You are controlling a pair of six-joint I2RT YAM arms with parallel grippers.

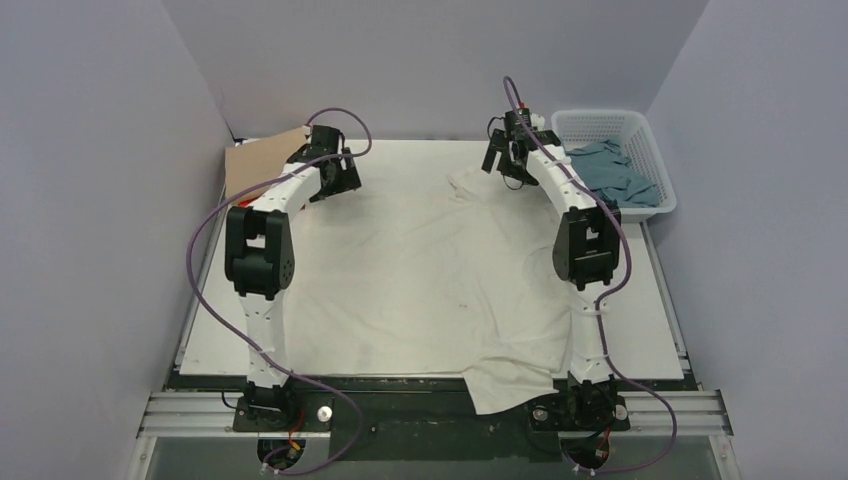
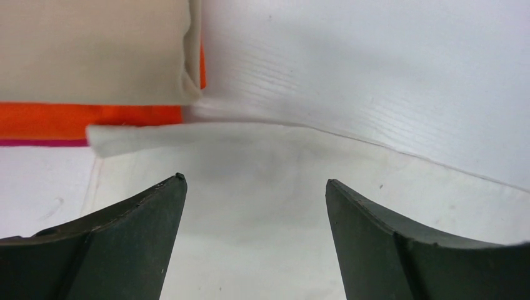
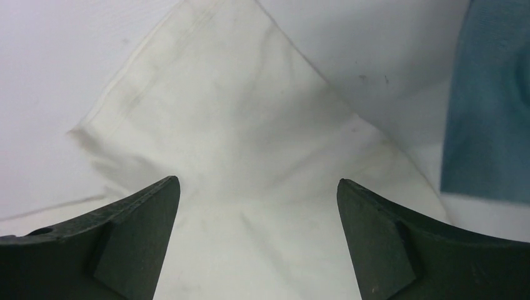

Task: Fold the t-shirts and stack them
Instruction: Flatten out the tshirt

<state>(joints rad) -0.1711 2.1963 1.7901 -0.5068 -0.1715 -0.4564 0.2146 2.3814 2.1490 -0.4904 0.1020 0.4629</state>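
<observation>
A large cream t-shirt lies spread flat over most of the table, one corner hanging over the near edge. My left gripper is open above its far left edge, next to a folded tan tee lying on an orange one with a red edge below. My right gripper is open above the cream shirt's far right sleeve. A grey-blue tee lies in the basket and shows at the right of the right wrist view.
A white plastic lattice basket stands at the far right corner. Grey walls close in the table on the left, back and right. The arm bases sit on a rail at the near edge.
</observation>
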